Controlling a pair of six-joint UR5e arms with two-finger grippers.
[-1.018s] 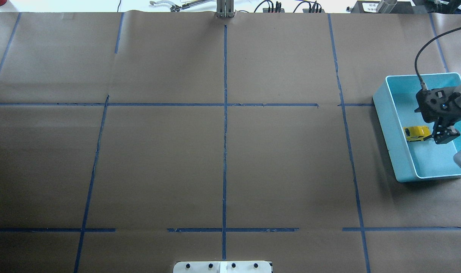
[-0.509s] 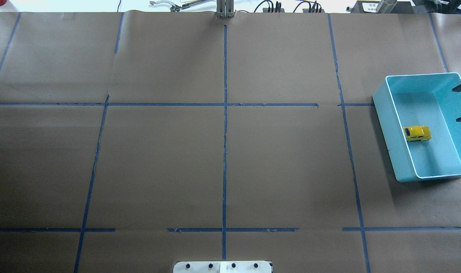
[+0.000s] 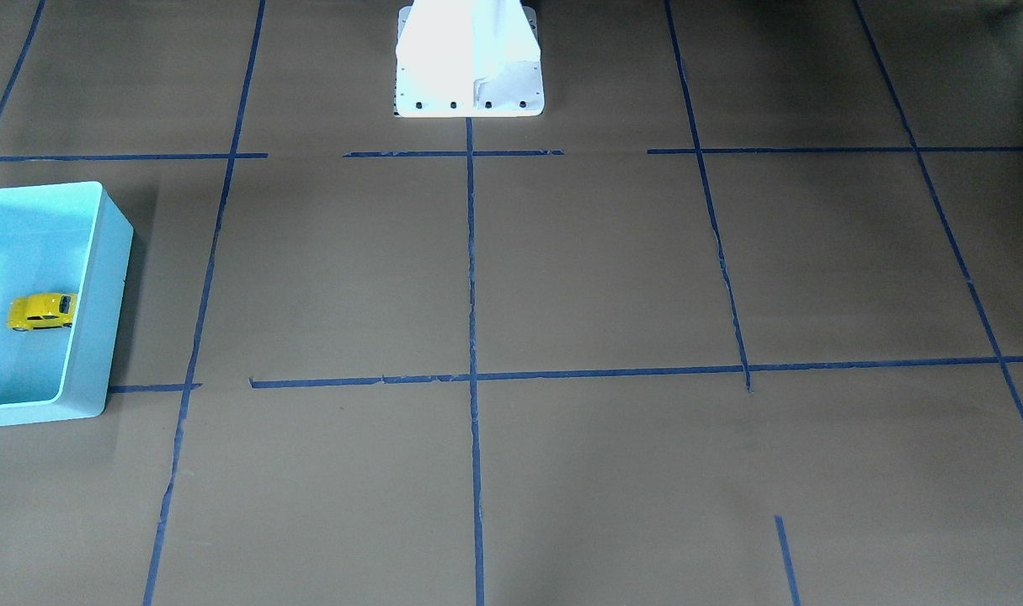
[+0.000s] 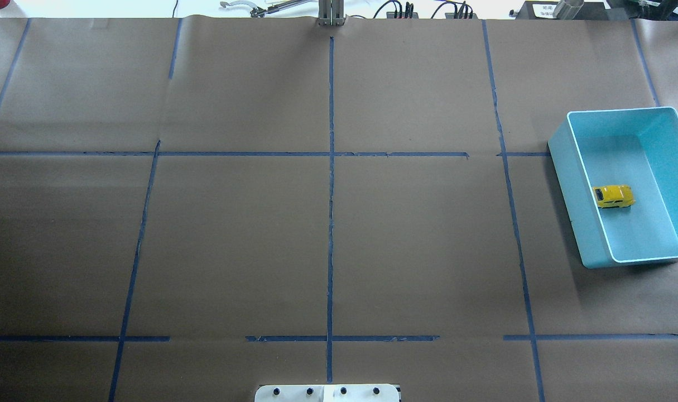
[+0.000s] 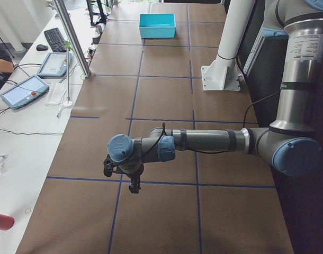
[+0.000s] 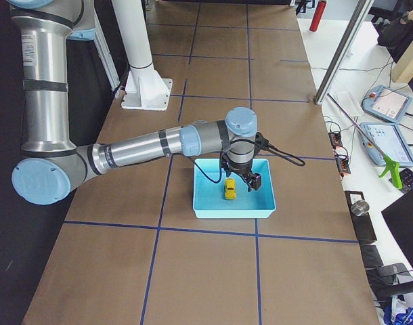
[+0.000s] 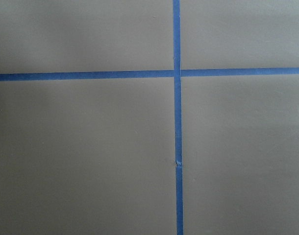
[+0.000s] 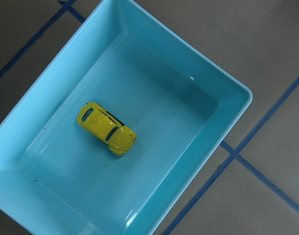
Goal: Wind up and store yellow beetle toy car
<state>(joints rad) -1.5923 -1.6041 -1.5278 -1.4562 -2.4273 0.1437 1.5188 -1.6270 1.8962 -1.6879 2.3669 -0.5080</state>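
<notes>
Car [image 4: 613, 196] sits on its wheels on the floor of the bin [image 4: 576, 190], close to the long wall nearer the table [image 4: 372, 223] centre. It is not touching that wall as far as we can tell, and nothing is holding it. To us, storage looks done. We can't tell from here whether the spring is wound.

Risks, as we judge them:
- If the spring holds tension, the car could roll and bump a bin wall. The walls look tall enough to keep it in.
- If a regrasp is needed, the car is close to that wall, so one finger could land on the rim or nudge the bin.
- The cable [image 6: 288, 159] loops out beside the wrist above the bin's far side. A low or sideways exit could drag it across the rim.

Right arm [image 6: 145, 143] reaches out over the bin with the wrist bent down. Right fingers [image 6: 254, 181] hang above the bin interior, apart from the car. The wrist view looks down on the whole bin with no fingers showing, but they are spread.

Left arm [image 5: 204, 142] is far from the bin, forearm stretched roughly level over the table. Left fingers [image 5: 133, 185] point down near a tape [image 7: 177, 122] crossing. They are spread too.
</notes>
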